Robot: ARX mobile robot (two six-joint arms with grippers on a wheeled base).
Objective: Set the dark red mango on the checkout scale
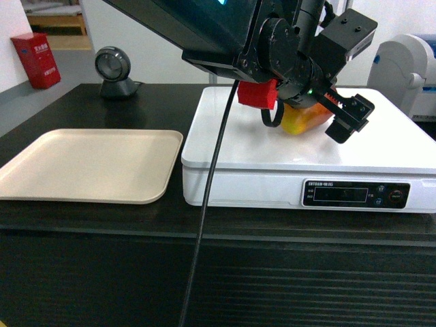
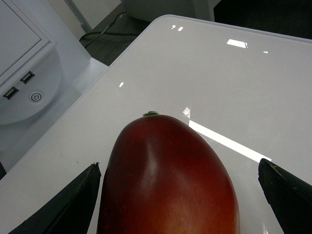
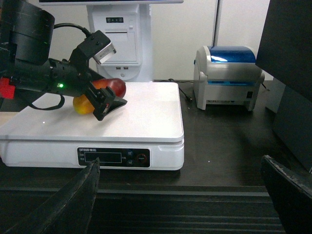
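Mango [image 2: 165, 180] filled the left wrist view, dark red, stem end forward, lying on the scale [image 1: 238, 146] atop the black checkout desk [image 1: 82, 221]. Left gripper [image 2: 178, 195] had its jaws spread wide, one each side of the fruit, a clear gap on the right. Looked like release: best lifted straight up, no nudging, since the fruit could roll. Right gripper [image 3: 178, 195] sat well back, jaws wide & empty.

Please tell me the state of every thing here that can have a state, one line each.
dark red mango: lying on the scale.
left gripper: fingers open around the mango.
right gripper: open, empty.
scale: display dark.
beige tray: flat, nothing on it.
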